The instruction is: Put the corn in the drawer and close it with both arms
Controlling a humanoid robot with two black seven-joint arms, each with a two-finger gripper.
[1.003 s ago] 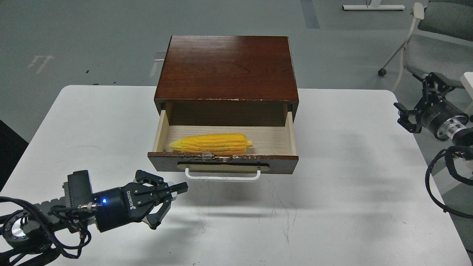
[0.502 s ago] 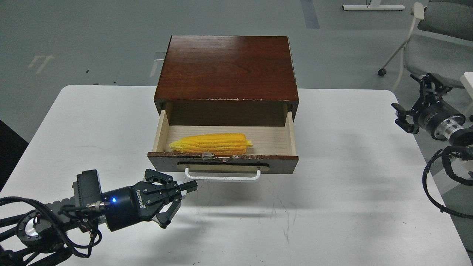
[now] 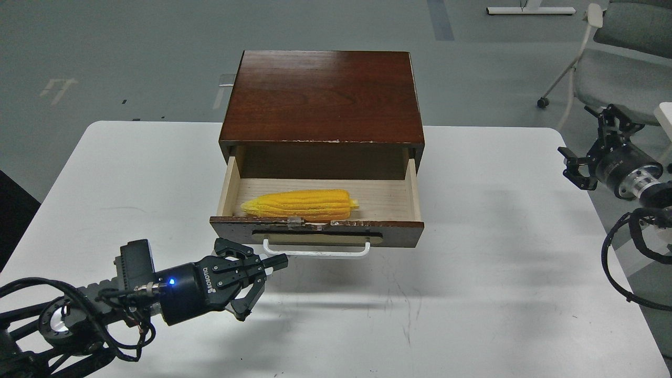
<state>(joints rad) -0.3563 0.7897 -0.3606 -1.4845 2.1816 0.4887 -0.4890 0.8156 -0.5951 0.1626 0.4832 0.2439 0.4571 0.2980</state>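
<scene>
On the white surface (image 3: 472,236) the drawer (image 3: 320,231) stands pulled open. The corn (image 3: 299,205) already lies inside it, long axis running nine to three, point toward nine. The left claw (image 3: 265,281), fingers closed and empty, sits just off the front panel's left end, the drawer at its one o'clock. The right claw (image 3: 590,144), fingers spread, hangs well apart toward three o'clock.

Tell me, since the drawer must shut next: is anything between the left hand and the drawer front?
Nothing visible. The left hand sits just before the drawer near its white handle, with only bare table between.
</scene>
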